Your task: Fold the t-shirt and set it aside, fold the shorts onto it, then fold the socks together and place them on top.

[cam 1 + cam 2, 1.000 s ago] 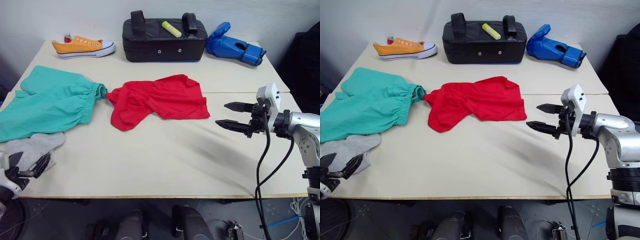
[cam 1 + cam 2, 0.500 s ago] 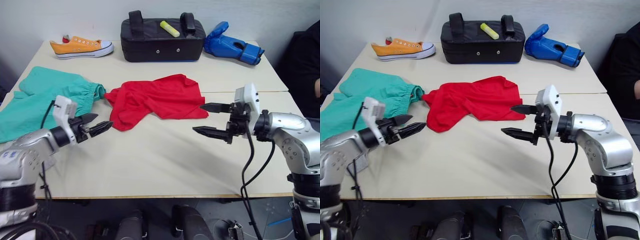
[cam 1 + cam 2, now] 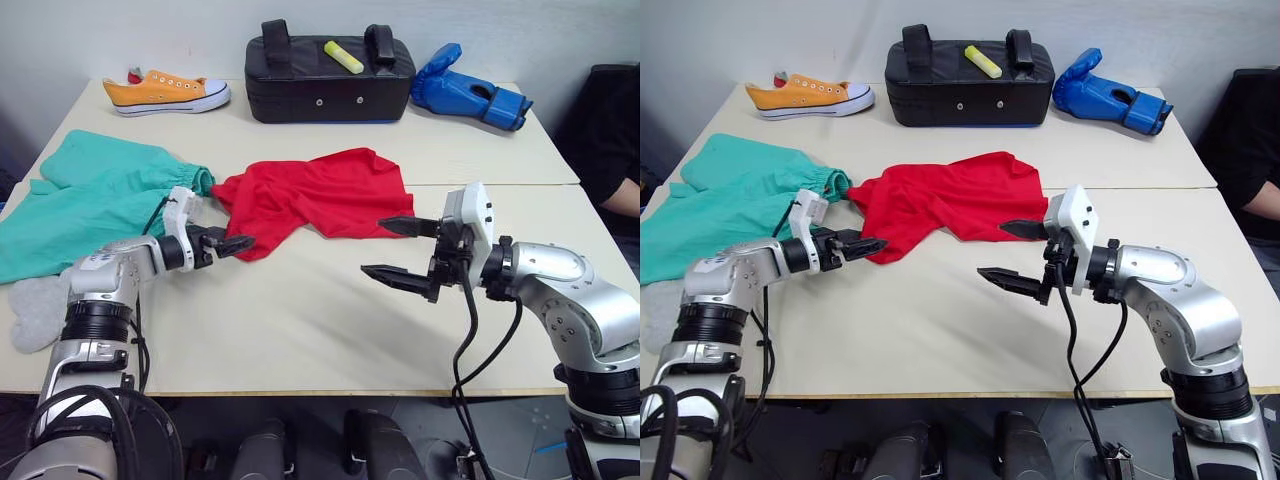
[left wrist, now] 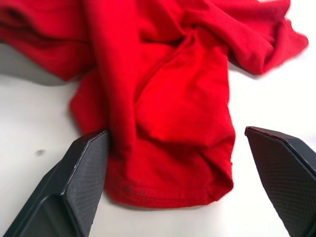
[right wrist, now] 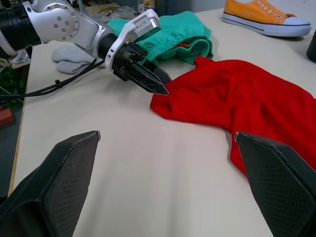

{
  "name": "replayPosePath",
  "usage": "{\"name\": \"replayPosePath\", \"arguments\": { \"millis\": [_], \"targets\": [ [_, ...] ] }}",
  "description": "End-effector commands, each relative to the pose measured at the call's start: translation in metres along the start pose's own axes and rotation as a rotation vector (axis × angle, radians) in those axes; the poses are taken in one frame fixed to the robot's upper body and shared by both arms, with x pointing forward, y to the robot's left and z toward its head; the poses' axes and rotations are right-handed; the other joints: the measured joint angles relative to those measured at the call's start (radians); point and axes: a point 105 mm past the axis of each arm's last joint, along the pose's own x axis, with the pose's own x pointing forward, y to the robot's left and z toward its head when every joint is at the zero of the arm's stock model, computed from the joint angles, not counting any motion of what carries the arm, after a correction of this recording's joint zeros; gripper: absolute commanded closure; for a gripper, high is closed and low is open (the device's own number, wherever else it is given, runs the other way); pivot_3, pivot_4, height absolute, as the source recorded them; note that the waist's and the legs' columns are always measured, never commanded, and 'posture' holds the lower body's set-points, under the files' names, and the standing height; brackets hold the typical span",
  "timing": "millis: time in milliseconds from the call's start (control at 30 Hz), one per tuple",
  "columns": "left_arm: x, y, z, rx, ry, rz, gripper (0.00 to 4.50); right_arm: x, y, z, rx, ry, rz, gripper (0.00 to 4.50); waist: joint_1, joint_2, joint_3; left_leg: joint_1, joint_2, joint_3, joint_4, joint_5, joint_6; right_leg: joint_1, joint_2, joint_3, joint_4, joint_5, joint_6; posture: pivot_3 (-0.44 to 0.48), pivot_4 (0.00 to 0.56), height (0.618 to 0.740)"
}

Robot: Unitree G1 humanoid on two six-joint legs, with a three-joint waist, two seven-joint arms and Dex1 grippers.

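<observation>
So, step in hand looks like the first grab on the shirt (image 3: 320, 198), which lies crumpled mid-table, not yet flattened. To do it well, I'd say each tool should pinch a single hem corner, not a bunched wad, then pull apart to spread the cloth flat before any fold (a wad would just fold crooked).

Left tool (image 4: 173, 163) is wide open, holding nothing; its fingers straddle the shirt's near-left lobe, one finger touching the cloth edge, the other just beside it. From the head view the left tool tip sits right at that lower-left corner.

Right tool (image 3: 400, 250) is also wide open and empty, hovering near the shirt's lower-right edge, upper finger just beside the cloth, lower finger over bare table (image 3: 330, 330).

Shorts (image 3: 95, 205) lie flat at the left, waistband touching the shirt's left tip. Socks (image 3: 38, 310) sit at the near-left edge, below the shorts. Shoe (image 3: 165, 92), black bag (image 3: 330, 80) and blue glove (image 3: 465, 93) line the far edge, well apart from the work.
</observation>
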Motion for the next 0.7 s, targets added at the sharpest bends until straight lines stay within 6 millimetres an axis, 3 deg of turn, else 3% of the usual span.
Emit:
{"name": "replayPosePath", "arguments": {
  "millis": [33, 433, 700],
  "targets": [
    [-0.003, -0.010, 0.019, 0.109, -0.036, -0.021, 0.00, 0.000, 0.006, 0.008, -0.048, -0.034, 0.000, 0.04, 0.000, 0.000, 0.000, 0.000, 0.000, 0.000, 0.000, 0.000, 0.000, 0.000, 0.000, 0.000, 0.000, 0.000, 0.000, 0.000, 0.150, 0.740],
    [0.004, -0.023, 0.017, 0.140, -0.034, -0.083, 0.00, 0.001, 0.005, 0.005, -0.042, -0.034, -0.034, 0.04, 0.000, 0.000, 0.000, 0.000, 0.000, 0.000, 0.001, 0.000, 0.000, 0.000, 0.000, 0.000, 0.000, 0.000, 0.000, 0.000, 0.150, 0.740],
    [-0.024, -0.017, 0.028, 0.120, -0.100, -0.060, 0.00, -0.004, 0.005, 0.002, -0.035, -0.030, -0.071, 0.04, -0.003, 0.000, 0.000, 0.000, 0.000, 0.000, 0.001, 0.000, 0.001, 0.000, 0.000, 0.000, 0.001, 0.000, 0.000, 0.000, 0.150, 0.740]
  ]
}}
